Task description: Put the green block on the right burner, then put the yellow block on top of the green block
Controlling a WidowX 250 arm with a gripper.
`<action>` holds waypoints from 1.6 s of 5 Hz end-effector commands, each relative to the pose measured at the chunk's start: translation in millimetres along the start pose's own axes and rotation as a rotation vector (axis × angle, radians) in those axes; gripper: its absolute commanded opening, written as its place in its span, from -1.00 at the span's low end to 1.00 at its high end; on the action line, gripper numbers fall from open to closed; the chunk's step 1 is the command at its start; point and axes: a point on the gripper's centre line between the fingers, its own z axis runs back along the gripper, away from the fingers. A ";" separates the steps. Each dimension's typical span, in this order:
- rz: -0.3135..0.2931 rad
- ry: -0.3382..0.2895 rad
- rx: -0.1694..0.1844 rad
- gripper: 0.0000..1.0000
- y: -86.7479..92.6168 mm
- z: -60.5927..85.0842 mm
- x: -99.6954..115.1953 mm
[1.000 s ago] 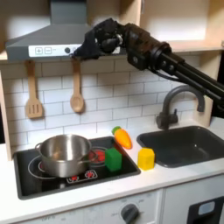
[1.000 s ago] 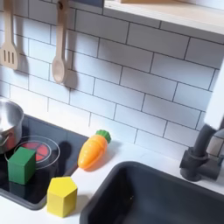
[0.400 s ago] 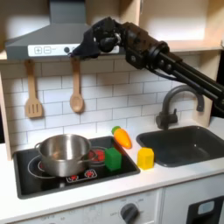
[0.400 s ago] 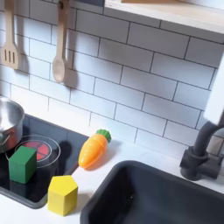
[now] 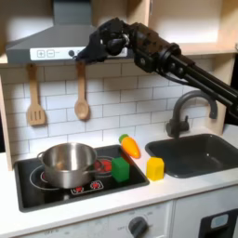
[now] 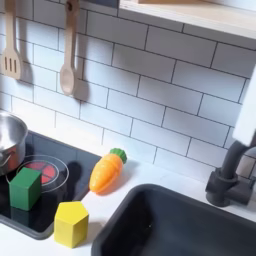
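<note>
I see no real change over the last second: my gripper (image 5: 93, 46) remains high by the range hood (image 5: 51, 42), well above the stove (image 5: 37, 191). I cannot tell whether its fingers are apart or together. The green block (image 5: 121, 169) already sits on the burner beside the pot (image 5: 67, 164). The yellow block (image 5: 154, 168) lies beside the stove, near the carrot (image 6: 106, 172), so I judge stacking has not begun.

first exterior view: frontal, set back, slightly above, facing the tiled wall, spanning hood to counter (image 5: 177, 186) | second exterior view: close, high, angled down toward wall and sink | shared: green block (image 5: 121, 169) (image 6: 25, 187), yellow block (image 5: 155, 168) (image 6: 71, 223), carrot (image 5: 130, 145) (image 6: 106, 171), faucet (image 5: 186, 112) (image 6: 232, 175)
</note>
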 end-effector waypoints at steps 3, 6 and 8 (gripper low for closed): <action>-0.022 0.420 -0.073 -1.00 -19.1 8.1 -60.1; -0.205 0.938 -0.055 -1.00 -23.5 23.0 -133.2; -0.232 1.048 -0.106 -1.00 -26.6 45.4 -157.8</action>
